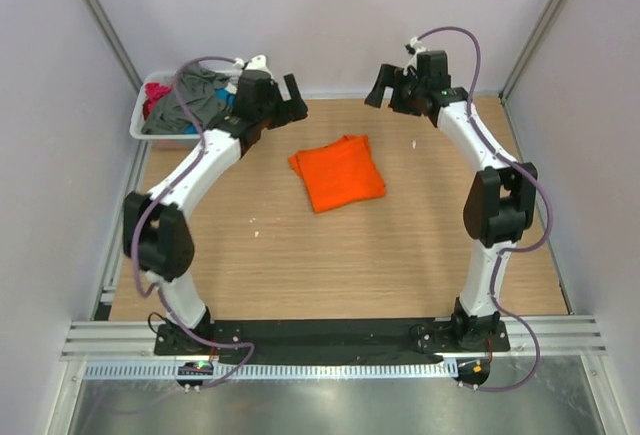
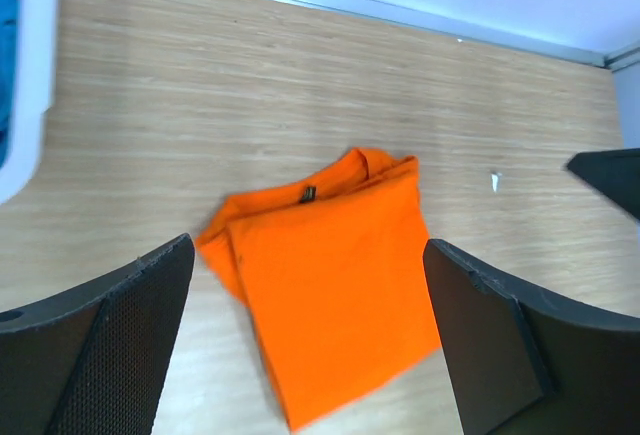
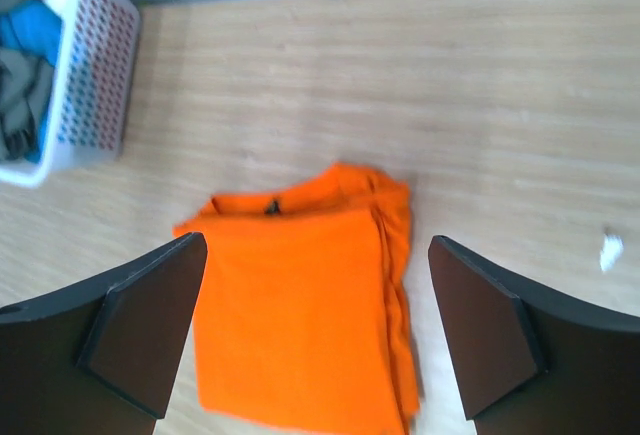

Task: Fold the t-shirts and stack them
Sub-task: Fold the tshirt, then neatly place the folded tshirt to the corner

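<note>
Orange t-shirt (image 1: 338,171) folded at table (image 1: 300,265) centre, starting the stack.
Jaws of left arm (image 1: 205,165) and right arm (image 1: 478,140) hang released, empty, near the far edge, likely free to fetch tees (image 1: 190,105) from the far-left basket (image 1: 140,127).

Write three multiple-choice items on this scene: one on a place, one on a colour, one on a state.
1. Where is the white basket?
A. far left corner of the table
B. between the arm bases
C. far right corner

2. What colour is the t-shirt lying on the table?
A. teal
B. orange
C. grey

3. How do the left gripper and the right gripper stand?
A. both open, empty
B. both shut on the t-shirt
C. one open, one shut

Key: 1 A, it sits beyond the left arm. 2 B, the folded t-shirt is plainly orange. 3 A, both wrist views show fingers wide apart above the t-shirt.
</note>
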You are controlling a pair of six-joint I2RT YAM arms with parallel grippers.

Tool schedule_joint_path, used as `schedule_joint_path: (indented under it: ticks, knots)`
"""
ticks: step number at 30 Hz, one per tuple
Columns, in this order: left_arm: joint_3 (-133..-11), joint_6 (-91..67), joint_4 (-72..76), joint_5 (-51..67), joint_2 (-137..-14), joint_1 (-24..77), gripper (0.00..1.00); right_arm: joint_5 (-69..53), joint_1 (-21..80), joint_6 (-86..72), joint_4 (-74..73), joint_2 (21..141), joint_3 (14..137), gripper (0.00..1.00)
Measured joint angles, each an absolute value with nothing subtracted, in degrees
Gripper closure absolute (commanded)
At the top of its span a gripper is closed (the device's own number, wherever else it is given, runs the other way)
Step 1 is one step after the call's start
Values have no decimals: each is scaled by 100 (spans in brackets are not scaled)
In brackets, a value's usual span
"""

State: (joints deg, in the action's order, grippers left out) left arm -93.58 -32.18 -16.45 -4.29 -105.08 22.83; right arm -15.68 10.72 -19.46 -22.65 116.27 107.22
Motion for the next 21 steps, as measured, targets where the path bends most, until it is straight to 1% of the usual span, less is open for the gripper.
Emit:
schedule_joint_path:
  ticks: [4,9,15,21]
  knots:
    - [-8582,-3236,-1824,-543,-9362,2283,2,-1424,1079,-1667,-2438,11155,9819,4]
    - [-7625,-3291,-2185,-554,-8525,2279,0,-1339,1129,-1441,-2641,11246,8969,5]
    - [-6692,-3435,-2714,-550,-7972,2279,0,-1332,1372,-1210,-2762,11738,8958,5]
    - [-6248,-3535,-2956,-552,-7391,2279,0,-906,1747,-1039,-2947,12280,9314,8]
